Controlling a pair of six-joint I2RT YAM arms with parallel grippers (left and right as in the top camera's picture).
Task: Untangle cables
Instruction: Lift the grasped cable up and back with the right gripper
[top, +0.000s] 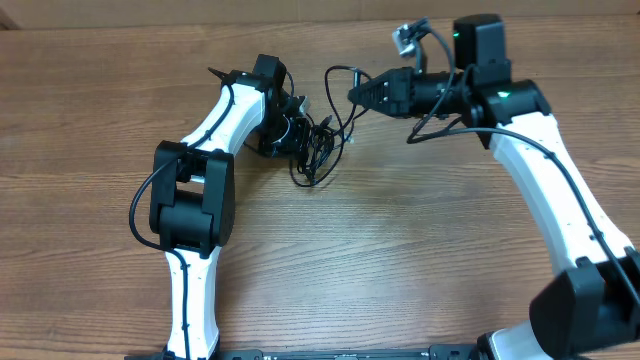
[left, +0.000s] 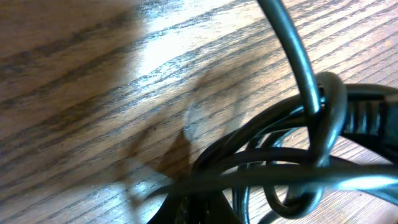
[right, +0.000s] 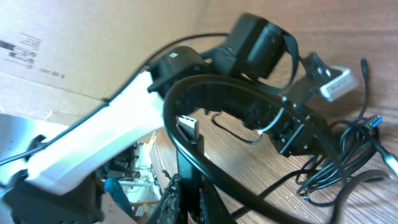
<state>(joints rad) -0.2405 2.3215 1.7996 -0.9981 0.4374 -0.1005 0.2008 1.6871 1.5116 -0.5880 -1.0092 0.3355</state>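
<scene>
Knotted cables (left: 298, 175) fill the left wrist view, clamped in the left gripper (top: 298, 130) as an anchor on the table (top: 400, 250). The right gripper (top: 354, 95), jaws closed on one strand, holds it apart, likely to draw it free.

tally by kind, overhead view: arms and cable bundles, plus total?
Robot arms: 2 (left arm, right arm)
Cable tangle: 1 (strands too knotted to count one by one)
Total: 3
</scene>
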